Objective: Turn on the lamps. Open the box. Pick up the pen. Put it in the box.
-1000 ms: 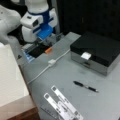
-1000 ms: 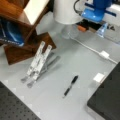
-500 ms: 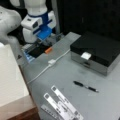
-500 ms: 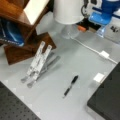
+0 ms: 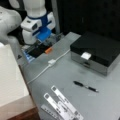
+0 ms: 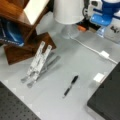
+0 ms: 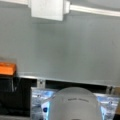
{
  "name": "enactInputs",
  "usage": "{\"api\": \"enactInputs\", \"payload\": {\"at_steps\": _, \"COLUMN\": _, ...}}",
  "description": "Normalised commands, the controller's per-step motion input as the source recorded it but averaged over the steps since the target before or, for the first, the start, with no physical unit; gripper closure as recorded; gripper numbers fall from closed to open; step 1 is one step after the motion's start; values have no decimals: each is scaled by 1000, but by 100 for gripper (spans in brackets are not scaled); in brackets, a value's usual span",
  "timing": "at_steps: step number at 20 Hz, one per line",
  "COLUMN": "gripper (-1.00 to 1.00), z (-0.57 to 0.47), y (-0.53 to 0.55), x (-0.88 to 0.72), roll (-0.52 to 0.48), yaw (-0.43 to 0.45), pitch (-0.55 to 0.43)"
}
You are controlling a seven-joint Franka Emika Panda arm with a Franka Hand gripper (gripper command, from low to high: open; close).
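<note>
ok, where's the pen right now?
The pen lies flat on the grey table in both front views, untouched, just in front of the closed box and to a front view's right of the white strips.

fronts: high, opposite sides, share pen (image 5: pixel 85 86) | wrist: close, downward

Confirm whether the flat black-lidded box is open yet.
No: the flat black-lidded box sits shut, its small white latch down at the front, the thin black pen outside it.
</note>
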Motion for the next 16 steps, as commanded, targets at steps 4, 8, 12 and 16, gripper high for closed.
{"api": "enactInputs", "payload": {"at_steps": 4, "gripper": 100, "z": -135, "y": 217, "x": -198, "roll": -27, "yaw": -53, "pitch": -121}}
{"api": "enactInputs", "payload": {"at_steps": 8, "gripper": 100, "z": -184, "y": 207, "x": -162, "roll": -23, "yaw": -76, "pitch": -131}}
{"api": "enactInputs", "payload": {"at_steps": 12, "gripper": 100, "z": -255, "y": 149, "x": -120, "roll": 10, "yaw": -73, "pitch": -165}}
{"api": "enactInputs", "payload": {"at_steps": 16, "gripper": 100, "z": -259, "y": 107, "x": -116, "roll": 43, "yaw": -65, "pitch": -150}}
